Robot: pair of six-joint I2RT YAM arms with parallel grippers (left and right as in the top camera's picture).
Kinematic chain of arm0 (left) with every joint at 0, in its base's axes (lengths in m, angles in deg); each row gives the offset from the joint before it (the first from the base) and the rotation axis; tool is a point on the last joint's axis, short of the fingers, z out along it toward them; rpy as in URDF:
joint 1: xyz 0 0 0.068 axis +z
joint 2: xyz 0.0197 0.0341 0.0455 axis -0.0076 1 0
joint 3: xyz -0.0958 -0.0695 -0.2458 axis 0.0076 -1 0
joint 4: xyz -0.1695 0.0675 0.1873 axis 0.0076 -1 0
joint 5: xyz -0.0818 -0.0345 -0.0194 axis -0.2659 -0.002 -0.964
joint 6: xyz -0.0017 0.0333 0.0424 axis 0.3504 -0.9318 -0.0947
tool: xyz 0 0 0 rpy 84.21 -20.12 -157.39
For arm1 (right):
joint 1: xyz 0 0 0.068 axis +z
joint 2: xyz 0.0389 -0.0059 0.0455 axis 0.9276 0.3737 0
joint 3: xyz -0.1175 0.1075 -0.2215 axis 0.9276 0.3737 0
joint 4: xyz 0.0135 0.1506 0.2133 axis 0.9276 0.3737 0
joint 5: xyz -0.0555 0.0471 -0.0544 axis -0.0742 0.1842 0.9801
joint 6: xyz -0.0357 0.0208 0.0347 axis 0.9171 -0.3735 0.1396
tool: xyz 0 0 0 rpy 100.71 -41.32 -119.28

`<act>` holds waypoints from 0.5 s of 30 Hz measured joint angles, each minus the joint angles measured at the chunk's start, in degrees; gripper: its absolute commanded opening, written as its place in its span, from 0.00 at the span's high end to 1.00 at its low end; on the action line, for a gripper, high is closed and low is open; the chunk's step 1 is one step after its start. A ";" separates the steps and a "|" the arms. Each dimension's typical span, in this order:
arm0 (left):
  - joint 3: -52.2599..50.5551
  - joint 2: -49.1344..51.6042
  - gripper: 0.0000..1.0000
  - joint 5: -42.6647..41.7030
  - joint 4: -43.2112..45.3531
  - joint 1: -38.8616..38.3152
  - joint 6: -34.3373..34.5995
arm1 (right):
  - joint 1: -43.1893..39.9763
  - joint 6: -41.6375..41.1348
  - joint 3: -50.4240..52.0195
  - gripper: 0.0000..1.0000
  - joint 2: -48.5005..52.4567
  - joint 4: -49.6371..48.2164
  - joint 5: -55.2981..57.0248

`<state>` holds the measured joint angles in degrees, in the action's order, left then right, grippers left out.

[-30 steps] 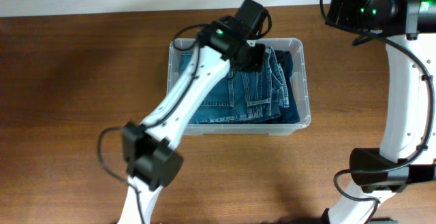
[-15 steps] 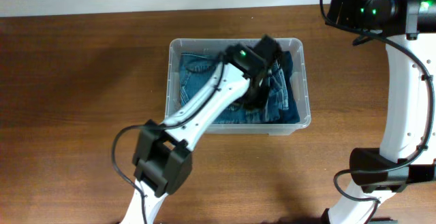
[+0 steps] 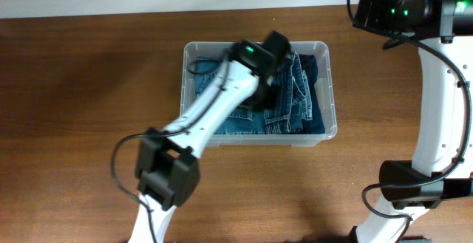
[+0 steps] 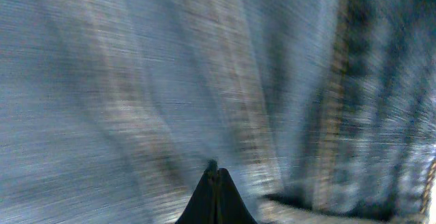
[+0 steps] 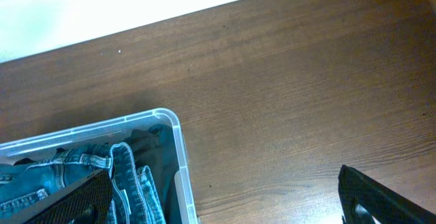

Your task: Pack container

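Fingertips of the left gripper [image 4: 214, 178], now pressed fully together on nothing, have slid back toward the middle of the folded blue denim jeans [image 3: 299, 88], apparently tamping them flat inside the clear rectangular plastic container [image 3: 331, 88] mid-table. Packing looks nearly finished. Far right, the right gripper [image 5: 223, 183] hovers spread wide, empty.

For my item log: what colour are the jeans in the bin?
Jeans: faded blue denim, pale stitching; clearest in the overhead view.

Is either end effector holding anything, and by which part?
Nothing seems held: the left end effector is shut, tips together over the jeans in the container; the right end effector is open.
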<state>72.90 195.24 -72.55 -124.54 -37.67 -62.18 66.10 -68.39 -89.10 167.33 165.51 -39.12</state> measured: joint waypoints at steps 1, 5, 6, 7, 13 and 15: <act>0.00 -0.92 0.91 0.68 -0.24 0.98 0.02 | 0.00 0.00 0.00 0.02 0.00 0.00 0.00; 0.28 -7.87 0.83 3.67 -3.54 7.34 -0.11 | 0.00 0.00 0.00 0.02 0.00 0.00 0.00; 0.35 -9.73 0.82 4.13 -4.70 8.87 -0.07 | 0.00 -0.02 0.00 0.02 0.00 0.02 0.00; 0.46 -11.91 0.82 4.52 -5.64 10.80 -0.11 | 0.00 0.00 0.00 0.02 0.00 -0.02 0.00; 1.62 -20.28 0.72 8.31 -11.28 19.93 -0.13 | 0.00 0.02 0.00 0.02 0.00 0.00 0.00; 1.70 -21.29 0.69 10.16 -13.73 22.71 0.44 | 0.00 0.02 0.00 0.02 0.00 -0.02 0.00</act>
<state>74.60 173.95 -62.39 -138.27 -14.96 -61.74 66.10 -68.37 -89.10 167.33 165.49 -39.12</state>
